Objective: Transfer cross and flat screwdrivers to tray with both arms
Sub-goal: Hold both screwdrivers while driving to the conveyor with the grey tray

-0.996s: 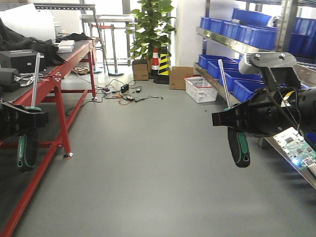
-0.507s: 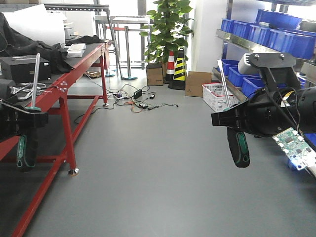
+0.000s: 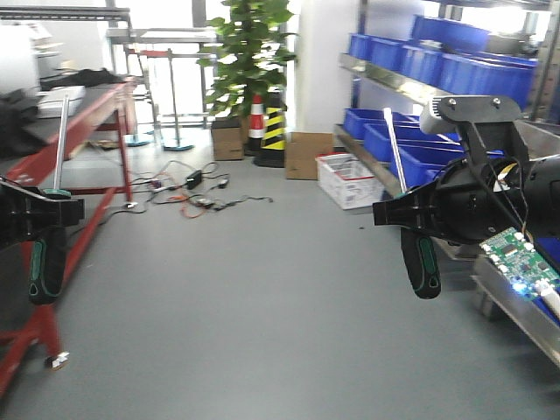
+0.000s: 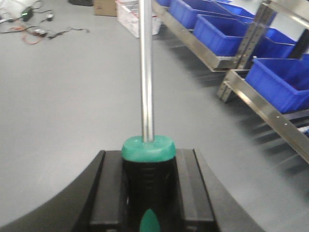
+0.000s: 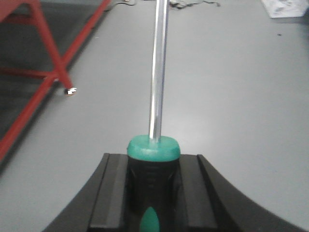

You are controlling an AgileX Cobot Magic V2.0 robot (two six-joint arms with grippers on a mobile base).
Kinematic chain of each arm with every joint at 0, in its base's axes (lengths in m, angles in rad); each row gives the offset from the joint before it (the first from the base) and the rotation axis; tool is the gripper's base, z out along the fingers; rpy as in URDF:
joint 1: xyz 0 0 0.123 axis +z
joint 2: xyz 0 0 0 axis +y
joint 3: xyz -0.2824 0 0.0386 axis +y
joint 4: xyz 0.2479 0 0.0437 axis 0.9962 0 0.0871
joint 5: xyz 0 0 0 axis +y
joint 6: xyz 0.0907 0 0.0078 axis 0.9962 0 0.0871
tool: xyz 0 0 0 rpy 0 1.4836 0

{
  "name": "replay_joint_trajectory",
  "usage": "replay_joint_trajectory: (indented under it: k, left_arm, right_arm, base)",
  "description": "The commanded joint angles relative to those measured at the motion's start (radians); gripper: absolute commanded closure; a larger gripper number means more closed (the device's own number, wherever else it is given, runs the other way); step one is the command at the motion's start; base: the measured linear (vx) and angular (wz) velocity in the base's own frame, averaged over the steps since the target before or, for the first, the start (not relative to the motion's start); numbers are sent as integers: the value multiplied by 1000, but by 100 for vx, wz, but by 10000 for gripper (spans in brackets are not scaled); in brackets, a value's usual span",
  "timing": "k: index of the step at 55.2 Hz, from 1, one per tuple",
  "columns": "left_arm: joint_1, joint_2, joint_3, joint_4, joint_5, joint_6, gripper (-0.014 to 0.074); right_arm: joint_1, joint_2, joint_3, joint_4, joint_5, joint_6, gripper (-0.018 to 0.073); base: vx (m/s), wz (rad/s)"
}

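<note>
Two alike screwdrivers hang upright in the air, silver shafts pointing up. My left gripper [image 3: 59, 210] at the left edge is shut on the black-and-green handle of one screwdriver [image 3: 44, 267]. In the left wrist view the jaws [image 4: 148, 162] press that screwdriver's handle [image 4: 147, 193] from both sides, just under its green collar. My right gripper [image 3: 395, 213] is shut on the other screwdriver [image 3: 422, 262], and the right wrist view shows the same hold [image 5: 153, 163] on its handle [image 5: 152, 193]. The tray is out of view.
A red workbench [image 3: 83, 118] runs along the left, its foot [image 3: 54, 359] near me. Metal shelves with blue crates [image 3: 398, 52] line the right. A white basket [image 3: 350, 179], boxes, a plant [image 3: 249, 52], a cone [image 3: 256, 118] and floor cables [image 3: 184, 197] lie ahead.
The whole background has slid left: the red bench has moved toward the left edge and the shelves fill more of the right. Both grippers keep their screwdrivers in the same pose.
</note>
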Motion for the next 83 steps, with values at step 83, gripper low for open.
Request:
replay_joint_trajectory:
  k: [83]
  left_arm:
    - [-4,-27,-35,-26,-77,-1,595]
  right_arm:
    - [-5,-2,-40,-2,-85,-2,567]
  base:
    - [34,-75]
